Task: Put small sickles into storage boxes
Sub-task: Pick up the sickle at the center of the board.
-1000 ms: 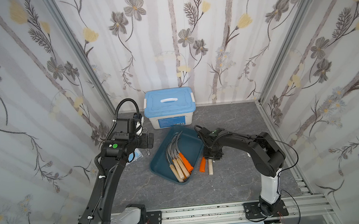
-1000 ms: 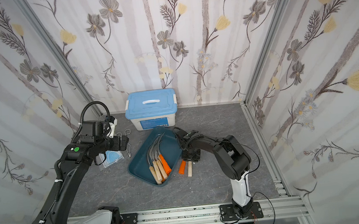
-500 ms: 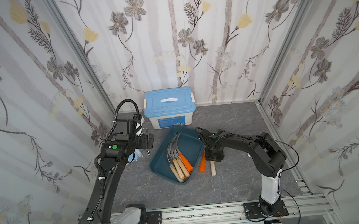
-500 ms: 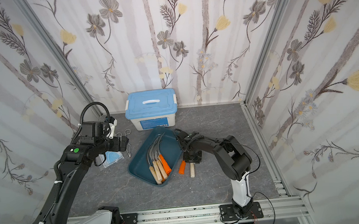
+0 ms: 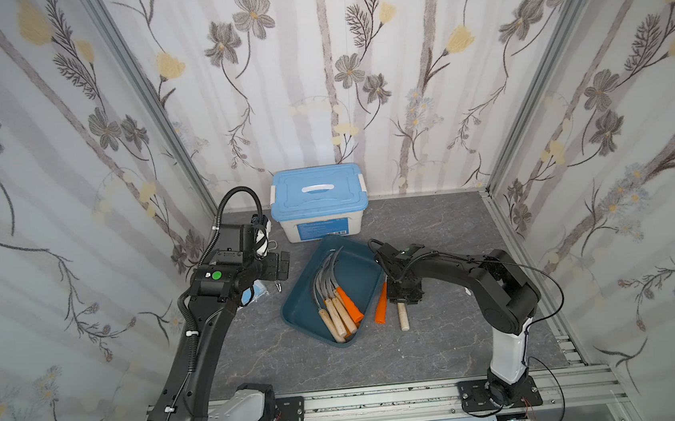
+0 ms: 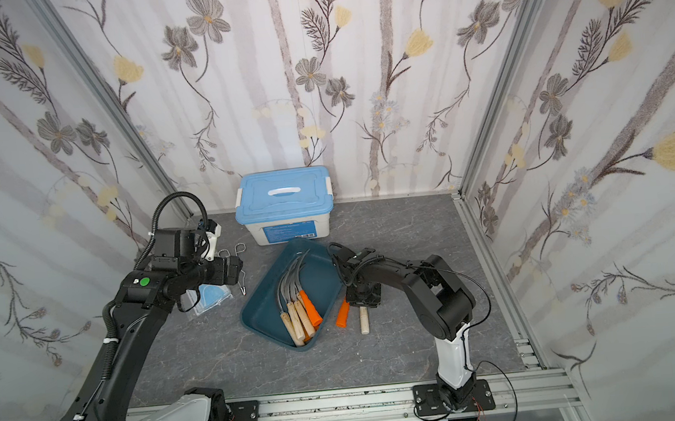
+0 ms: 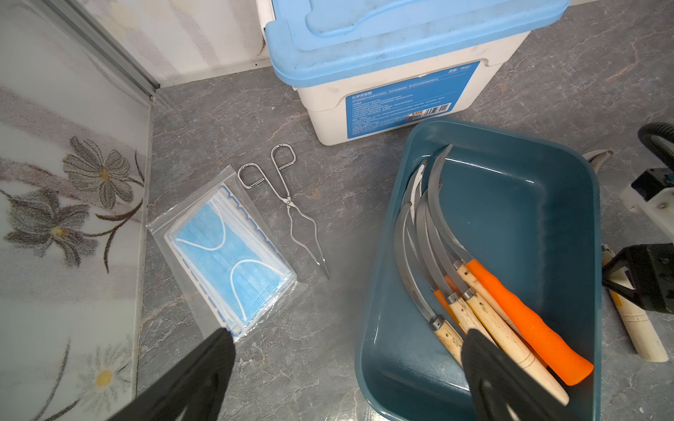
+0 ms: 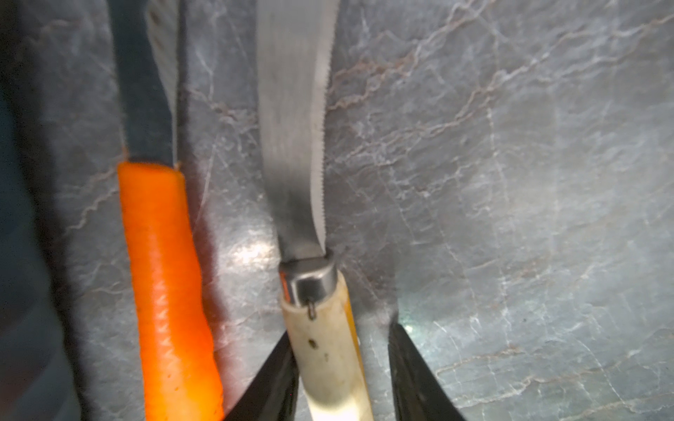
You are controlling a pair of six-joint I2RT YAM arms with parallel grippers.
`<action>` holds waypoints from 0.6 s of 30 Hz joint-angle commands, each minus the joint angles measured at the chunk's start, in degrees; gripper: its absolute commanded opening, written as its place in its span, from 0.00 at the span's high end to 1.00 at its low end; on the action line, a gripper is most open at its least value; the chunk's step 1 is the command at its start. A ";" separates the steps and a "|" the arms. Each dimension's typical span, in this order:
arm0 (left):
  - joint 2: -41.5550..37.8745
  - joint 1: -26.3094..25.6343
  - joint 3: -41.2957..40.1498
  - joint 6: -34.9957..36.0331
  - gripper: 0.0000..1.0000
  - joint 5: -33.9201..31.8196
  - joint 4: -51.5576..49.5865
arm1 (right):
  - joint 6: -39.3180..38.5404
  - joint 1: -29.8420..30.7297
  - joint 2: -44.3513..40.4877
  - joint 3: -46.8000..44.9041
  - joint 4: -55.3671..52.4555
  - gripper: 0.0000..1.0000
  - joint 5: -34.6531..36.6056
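Sickle (image 8: 310, 280) lies on the table (image 5: 442, 335) just beside the tray (image 5: 357, 268). Right gripper (image 8: 339, 331) straddles its wooden handle (image 8: 328, 361), not yet clamped. It looks stiff, light and sharp-bladed, so the handle seems the safest hold. Left gripper (image 7: 348, 335) gapes empty.

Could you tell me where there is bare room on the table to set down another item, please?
Free: the table strip between the teal tray and the front rail; also the back corner right of the white box. Crowded: the gap beside the tray, where two sickles lie at the right gripper, and the left corner with tongs and masks.
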 commanded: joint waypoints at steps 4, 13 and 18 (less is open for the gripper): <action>0.03 0.05 0.47 0.17 0.00 0.14 0.38 | -0.55 0.02 0.42 0.46 0.12 0.65 2.43; 0.33 0.09 0.76 0.14 0.00 0.11 0.83 | -0.73 -0.01 0.84 1.25 0.25 0.87 2.20; 0.42 0.06 0.83 0.24 0.00 0.02 0.98 | -0.77 0.02 0.14 1.34 0.08 0.93 2.38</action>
